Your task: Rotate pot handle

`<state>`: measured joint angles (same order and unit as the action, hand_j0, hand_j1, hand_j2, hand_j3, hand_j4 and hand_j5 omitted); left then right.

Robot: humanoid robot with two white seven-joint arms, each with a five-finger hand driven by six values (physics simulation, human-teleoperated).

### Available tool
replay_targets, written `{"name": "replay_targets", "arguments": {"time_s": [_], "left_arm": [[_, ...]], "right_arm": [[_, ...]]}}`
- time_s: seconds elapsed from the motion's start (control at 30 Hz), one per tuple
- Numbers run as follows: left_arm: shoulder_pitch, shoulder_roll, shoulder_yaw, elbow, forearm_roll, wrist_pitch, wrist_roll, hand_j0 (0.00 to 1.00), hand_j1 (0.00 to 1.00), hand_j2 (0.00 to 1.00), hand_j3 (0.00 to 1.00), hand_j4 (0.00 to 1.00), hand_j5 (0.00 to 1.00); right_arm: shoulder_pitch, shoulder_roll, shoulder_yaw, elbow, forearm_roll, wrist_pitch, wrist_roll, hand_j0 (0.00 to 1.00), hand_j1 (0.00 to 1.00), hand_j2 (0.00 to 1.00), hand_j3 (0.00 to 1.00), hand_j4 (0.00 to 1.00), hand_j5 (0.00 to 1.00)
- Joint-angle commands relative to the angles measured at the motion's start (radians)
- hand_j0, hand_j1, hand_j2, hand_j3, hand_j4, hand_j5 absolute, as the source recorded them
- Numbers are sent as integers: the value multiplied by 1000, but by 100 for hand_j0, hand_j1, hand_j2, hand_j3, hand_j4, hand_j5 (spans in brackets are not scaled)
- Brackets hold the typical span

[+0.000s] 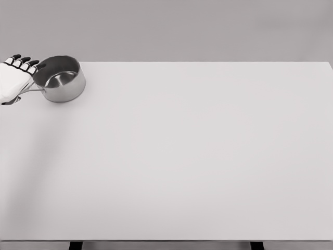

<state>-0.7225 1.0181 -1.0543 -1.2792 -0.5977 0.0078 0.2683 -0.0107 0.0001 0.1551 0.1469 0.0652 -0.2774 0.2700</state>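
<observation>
- One broad white table [197,156] fills nearly the whole head view, and the only item on it stands in the far left corner
- That item is a steel pot [62,79], upright and open-topped, with nothing to be seen inside but its bright floor; it stands close to the table's back edge and near its left edge
- The left hand [14,80] comes in at the picture's left edge, just beside the pot; its white back faces the camera and its dark fingertips [25,61] reach toward the pot's rim, close to it, though whether they touch it I cannot tell
- The fingers look held together and bent over, but the palm side is hidden, so I cannot tell whether they are clamped on anything
- The pot's thin handle [32,90] runs leftward from the wall and passes under the hand, with its far end showing below the palm
- Judged from this, the step in hand is the taking or working of the handle, with the handle pointing left
- The next move would call for a sure hold on the handle, then a swing about the pot's centre without dragging it off the near edges
- The right hand is not in view
</observation>
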Motion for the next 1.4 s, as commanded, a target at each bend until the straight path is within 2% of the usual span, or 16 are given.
{"name": "replay_targets", "arguments": {"time_s": [0.0, 1.37], "left_arm": [[0, -1, 2, 1, -8, 0, 0, 100, 100, 100, 100, 100, 100], [-8, -9, 19, 58, -19, 0, -6, 100, 100, 100, 100, 100, 100]], "right_arm": [[0, 0, 0, 0, 1, 0, 0, 100, 100, 100, 100, 100, 100], [0, 0, 0, 0, 1, 0, 0, 100, 100, 100, 100, 100, 100]]}}
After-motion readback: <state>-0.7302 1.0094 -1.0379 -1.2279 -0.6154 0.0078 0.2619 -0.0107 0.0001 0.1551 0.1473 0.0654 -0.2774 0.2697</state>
